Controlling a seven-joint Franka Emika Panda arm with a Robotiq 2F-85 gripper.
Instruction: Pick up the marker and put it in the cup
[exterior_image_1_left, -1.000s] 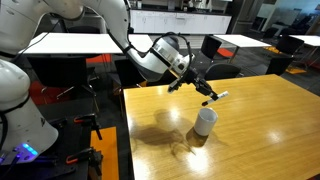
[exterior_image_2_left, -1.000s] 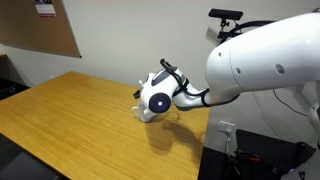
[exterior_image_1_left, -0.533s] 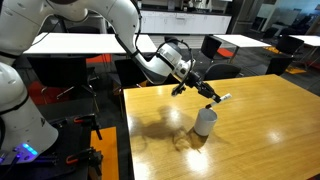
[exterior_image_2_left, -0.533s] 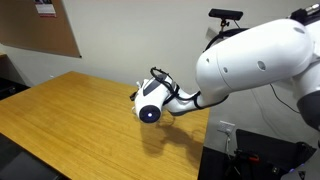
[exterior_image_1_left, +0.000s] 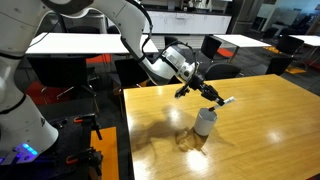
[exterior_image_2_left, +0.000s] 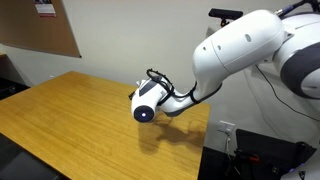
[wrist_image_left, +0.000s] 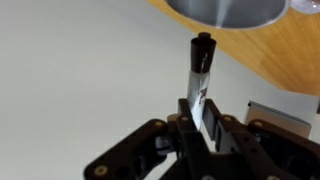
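Office or lab workroom, not a home.
Large wooden table (exterior_image_1_left: 270, 125) in front, with rows of white desks (exterior_image_1_left: 65, 42) and black office chairs (exterior_image_1_left: 213, 46) behind it, as in an open-plan office; more furniture further back, too blurred to name. On the pale wall in an exterior view, a cork pinboard (exterior_image_2_left: 45, 35) with a printed notice (exterior_image_2_left: 43, 8) at its top. Beside the table a big white robot arm (exterior_image_2_left: 250, 55) and, above it, a black camera (exterior_image_2_left: 224, 14) on a mount.

Marker (exterior_image_1_left: 218, 99) in hand (exterior_image_1_left: 207, 93), above cup (exterior_image_1_left: 204, 122); cup on table (exterior_image_1_left: 270, 130).
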